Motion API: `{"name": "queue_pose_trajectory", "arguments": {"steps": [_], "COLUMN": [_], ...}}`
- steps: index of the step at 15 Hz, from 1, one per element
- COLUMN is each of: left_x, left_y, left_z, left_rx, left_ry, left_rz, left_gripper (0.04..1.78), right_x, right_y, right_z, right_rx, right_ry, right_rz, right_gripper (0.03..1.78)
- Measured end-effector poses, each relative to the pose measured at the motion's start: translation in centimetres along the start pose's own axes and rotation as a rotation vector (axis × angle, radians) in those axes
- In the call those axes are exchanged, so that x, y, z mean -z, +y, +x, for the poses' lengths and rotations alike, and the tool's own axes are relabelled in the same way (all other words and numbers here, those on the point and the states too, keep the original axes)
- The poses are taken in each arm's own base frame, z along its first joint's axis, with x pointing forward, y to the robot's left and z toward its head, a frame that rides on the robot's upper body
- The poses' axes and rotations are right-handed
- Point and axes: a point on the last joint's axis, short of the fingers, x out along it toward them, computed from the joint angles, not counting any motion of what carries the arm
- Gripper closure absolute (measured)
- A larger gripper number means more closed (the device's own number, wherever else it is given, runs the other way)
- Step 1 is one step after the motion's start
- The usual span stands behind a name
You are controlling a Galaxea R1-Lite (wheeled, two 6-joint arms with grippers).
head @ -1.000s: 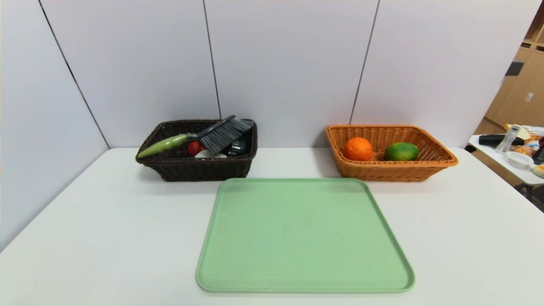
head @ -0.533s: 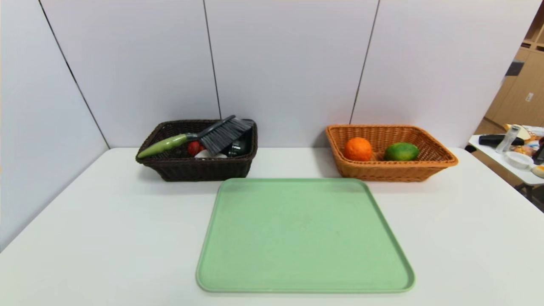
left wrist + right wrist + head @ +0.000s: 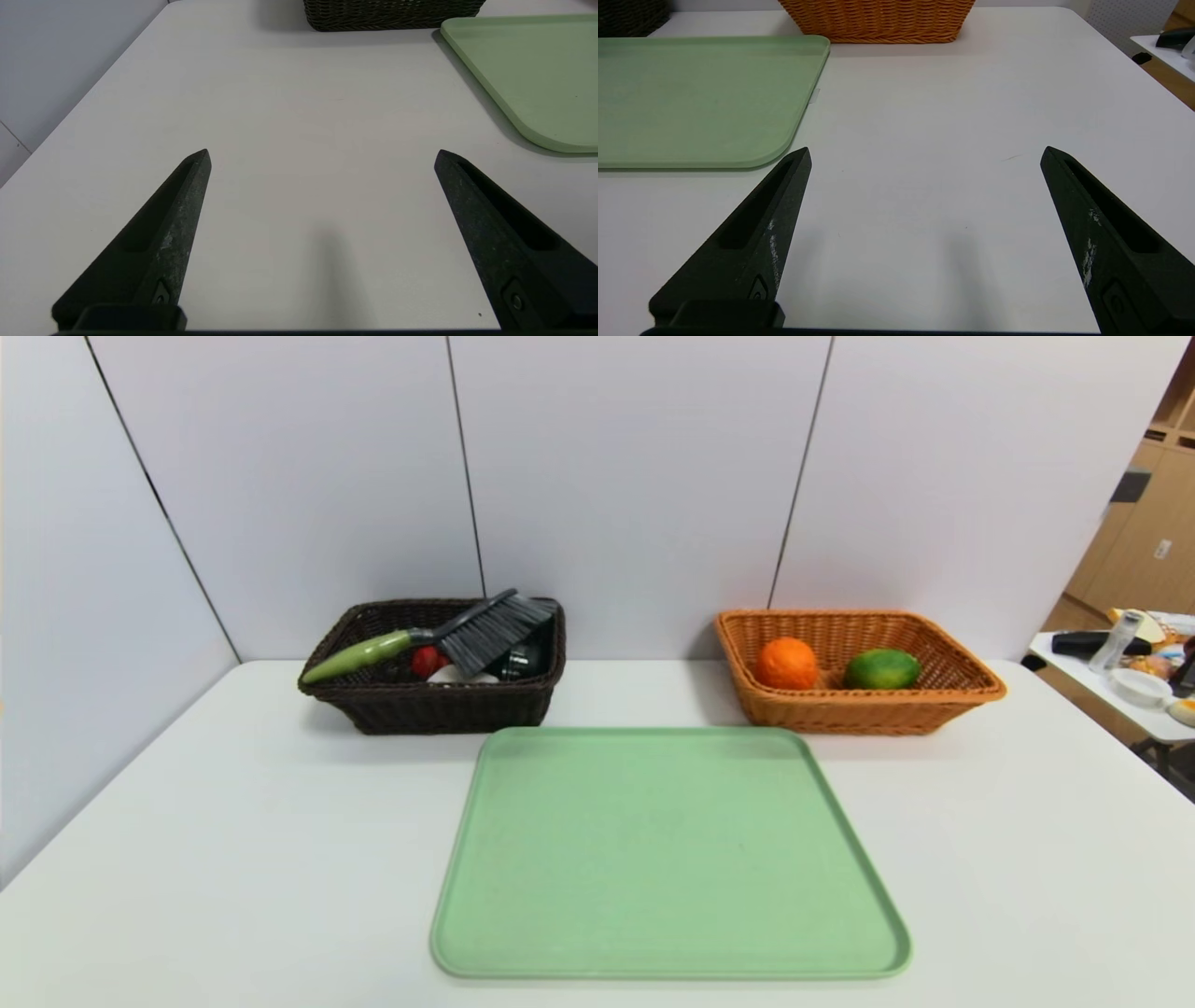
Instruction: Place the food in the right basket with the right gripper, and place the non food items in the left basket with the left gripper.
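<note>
The orange [image 3: 786, 663] and the green fruit [image 3: 881, 669] lie in the orange-tan right basket [image 3: 971, 695]. The dark brown left basket [image 3: 439, 709] holds the green-handled brush [image 3: 439, 637], the red toy [image 3: 428, 661], the white bar [image 3: 457, 676] and the dark-handled cup [image 3: 519, 661]. Neither arm shows in the head view. My left gripper [image 3: 322, 156] is open and empty over bare table, near the front left. My right gripper [image 3: 926, 156] is open and empty over bare table, near the front right.
A green tray [image 3: 668, 851] lies mid-table with nothing on it; it also shows in the left wrist view [image 3: 528, 70] and the right wrist view [image 3: 700, 98]. A side table with clutter [image 3: 1134, 681] stands beyond the right edge. Grey walls stand behind and at left.
</note>
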Motion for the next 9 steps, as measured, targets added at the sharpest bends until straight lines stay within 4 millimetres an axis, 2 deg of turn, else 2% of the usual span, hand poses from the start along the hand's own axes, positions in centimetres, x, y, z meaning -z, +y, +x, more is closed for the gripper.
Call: {"name": "queue_pose_trajectory", "arguments": {"steps": [9], "left_x": [0.0], "left_y": [0.0], "left_z": [0.01], "left_rx": [0.0], "left_ry": [0.001], "left_rz": [0.002], "left_gripper": [0.13], "right_x": [0.05], "right_y": [0.0], "right_z": [0.02], "right_rx": [0.001], "right_ry": [0.003], "right_rz": [0.0], "right_gripper": [0.12]}}
